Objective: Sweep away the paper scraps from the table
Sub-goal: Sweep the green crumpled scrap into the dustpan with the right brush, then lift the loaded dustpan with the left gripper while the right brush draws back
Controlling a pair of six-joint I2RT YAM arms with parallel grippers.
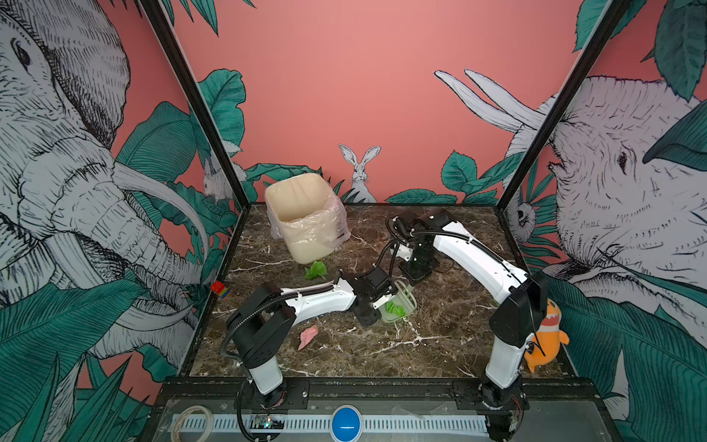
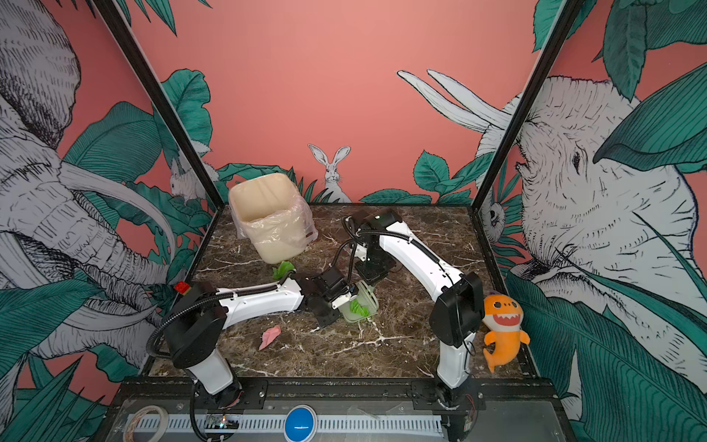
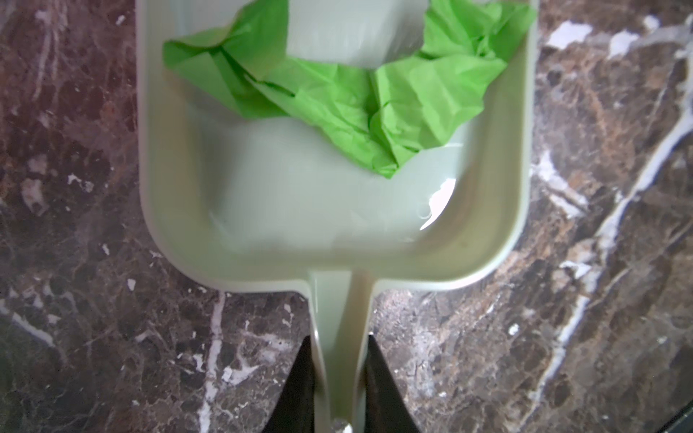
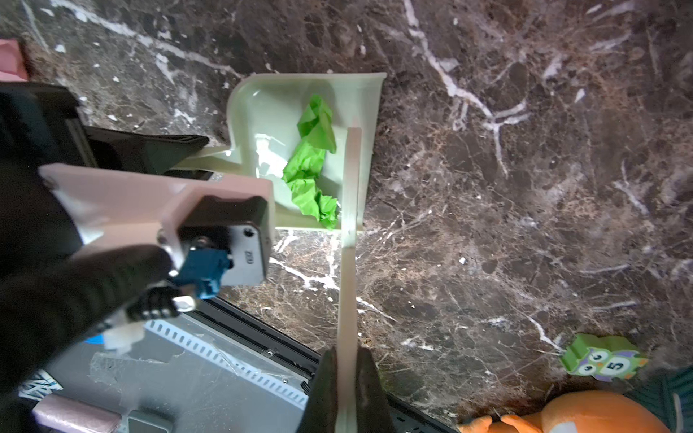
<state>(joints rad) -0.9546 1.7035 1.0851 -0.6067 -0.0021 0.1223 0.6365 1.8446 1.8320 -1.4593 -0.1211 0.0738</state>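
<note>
The dark marbled surface [image 1: 451, 313] fills the middle of both top views, a lined cream waste bin [image 1: 306, 245] at its upper left. At centre sits a pale green dustpan [image 3: 300, 210], handle pinched by the left gripper [image 3: 339, 345]. The right gripper [image 4: 347, 354] is clamped on a pale flat strip [image 4: 348, 262], perhaps a scraper, reaching the pan's mouth. One green paper scrap [image 3: 412, 97] lies inside; another green scrap [image 1: 316, 270] lies below the bin, a pink scrap [image 1: 308, 336] lower left.
</note>
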